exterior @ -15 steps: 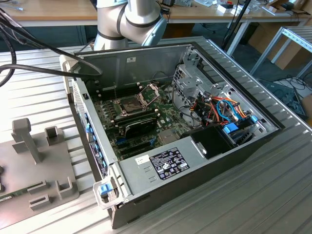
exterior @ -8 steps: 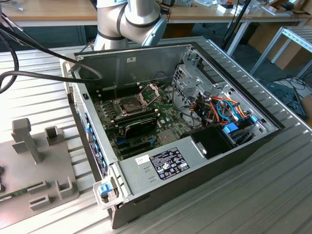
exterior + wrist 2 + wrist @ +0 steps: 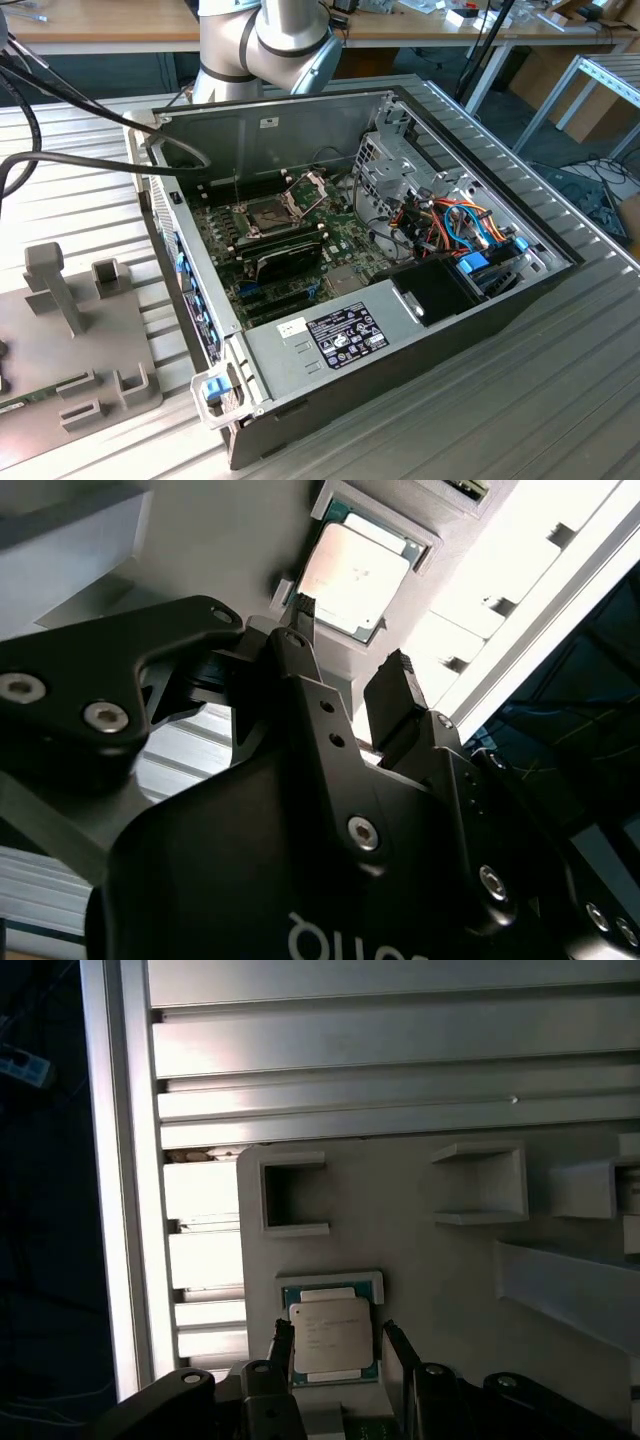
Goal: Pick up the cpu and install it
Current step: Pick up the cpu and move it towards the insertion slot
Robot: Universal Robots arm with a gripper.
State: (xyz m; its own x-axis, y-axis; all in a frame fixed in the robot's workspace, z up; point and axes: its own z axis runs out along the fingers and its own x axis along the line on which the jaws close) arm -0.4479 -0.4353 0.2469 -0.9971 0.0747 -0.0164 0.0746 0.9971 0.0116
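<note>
The cpu (image 3: 333, 1332), a small square chip with a dull silver top on a green edge, lies flat in a shallow pocket of a grey fixture plate (image 3: 440, 1260). In both wrist views my gripper (image 3: 338, 1352) hangs just over it, open, with one black finger (image 3: 283, 1345) on each side of the chip and nothing held. From the second wrist view the cpu (image 3: 350, 575) shows just beyond the fingertips of my gripper (image 3: 350, 645). The open computer case (image 3: 420, 340) holds the green motherboard (image 3: 330, 255), whose socket (image 3: 265, 215) lies bare with its hinged metal frame (image 3: 308, 188) swung up.
The grey fixture plate (image 3: 90, 340) with raised holders sits at the exterior view's left of the case, on a ribbed aluminium table (image 3: 560, 400). Upright blocks (image 3: 480, 1185) stand on the plate near the cpu. Black cables (image 3: 60, 160) run over the case's rear edge. The arm's base (image 3: 270, 40) stands behind the case.
</note>
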